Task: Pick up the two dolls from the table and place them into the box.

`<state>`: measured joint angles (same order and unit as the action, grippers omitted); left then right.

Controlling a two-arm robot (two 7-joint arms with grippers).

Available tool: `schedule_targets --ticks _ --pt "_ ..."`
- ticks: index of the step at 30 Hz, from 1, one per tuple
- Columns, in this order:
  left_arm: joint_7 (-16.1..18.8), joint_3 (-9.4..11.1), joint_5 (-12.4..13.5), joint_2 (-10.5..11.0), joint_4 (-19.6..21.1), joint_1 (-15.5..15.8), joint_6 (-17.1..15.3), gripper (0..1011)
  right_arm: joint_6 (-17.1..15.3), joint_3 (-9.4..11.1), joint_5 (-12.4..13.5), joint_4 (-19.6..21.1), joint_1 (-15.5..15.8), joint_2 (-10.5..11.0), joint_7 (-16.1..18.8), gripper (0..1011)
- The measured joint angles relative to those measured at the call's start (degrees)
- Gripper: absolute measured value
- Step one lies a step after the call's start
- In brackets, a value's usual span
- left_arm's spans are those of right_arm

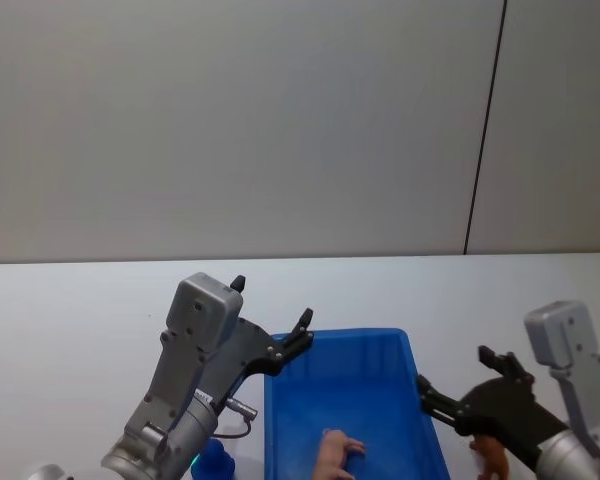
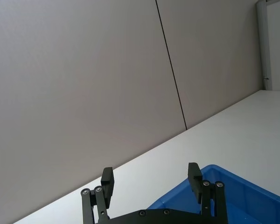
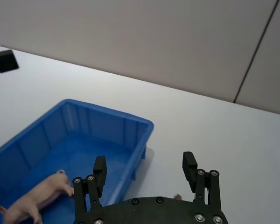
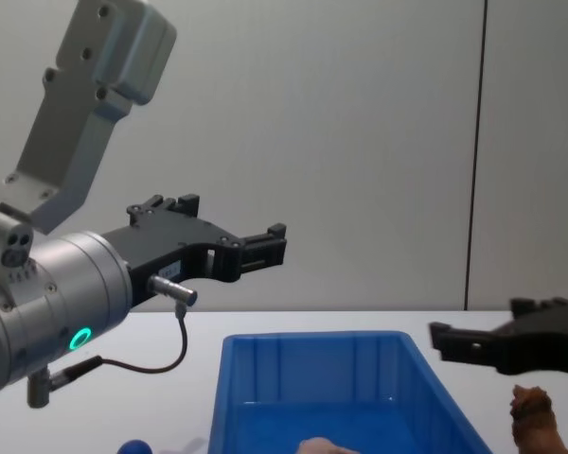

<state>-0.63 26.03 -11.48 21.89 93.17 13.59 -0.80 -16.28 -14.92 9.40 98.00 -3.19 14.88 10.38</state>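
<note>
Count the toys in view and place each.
3: a pink animal inside the bin, a brown animal right of it, a blue toy left of it. Others may be hidden.

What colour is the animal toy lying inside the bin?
The toy is pale pink, against the bright blue bin; the right wrist view shows it best.

It looked like a robotics lab or test room. A bare white counter (image 1: 70, 300) ran up to a plain grey panelled wall (image 1: 230, 120), split by one dark vertical seam (image 1: 485, 130). A pale door frame (image 2: 261, 42) stood at the far end. The robot's grey metal left arm (image 4: 66, 284) carried a lit green ring.
</note>
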Motion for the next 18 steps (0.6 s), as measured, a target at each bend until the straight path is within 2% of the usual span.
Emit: schedule_targets --ticks 10,18 --pt "0.0 0.0 0.0 0.0 0.0 0.0 0.0 1001 -1.3 1.1 1.3 2.1 3.4 1.8 -4.5 1001" --pt "0.0 0.0 0.0 0.0 0.0 0.0 0.0 1001 -2.2 1.5 1.7 2.4 5.0 2.5 -6.2 1001"
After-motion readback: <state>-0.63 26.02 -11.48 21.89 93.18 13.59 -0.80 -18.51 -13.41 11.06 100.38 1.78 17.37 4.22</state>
